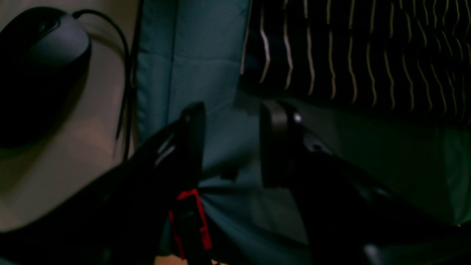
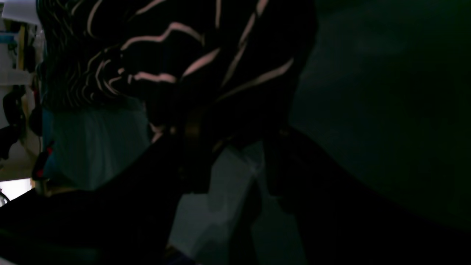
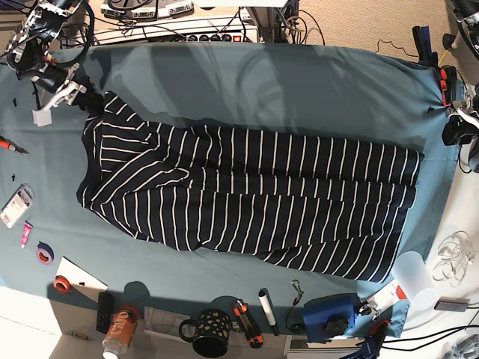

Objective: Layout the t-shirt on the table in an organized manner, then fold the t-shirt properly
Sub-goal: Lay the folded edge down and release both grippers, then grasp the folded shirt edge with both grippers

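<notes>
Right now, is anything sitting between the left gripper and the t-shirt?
Nothing visible. In the left wrist view only bare teal table lies between the open left gripper and the striped t-shirt. The computer mouse sits off to the other side.

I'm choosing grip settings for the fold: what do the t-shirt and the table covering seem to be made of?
The t-shirt looks like a soft, matte knit, probably cotton jersey: it lies limp with shallow wrinkles, and its white stripes bend along the folds. The table is covered in a smooth teal woven cloth with a dull finish; faint crease lines show in the left wrist view. The exact fibre of either cannot be told.
</notes>
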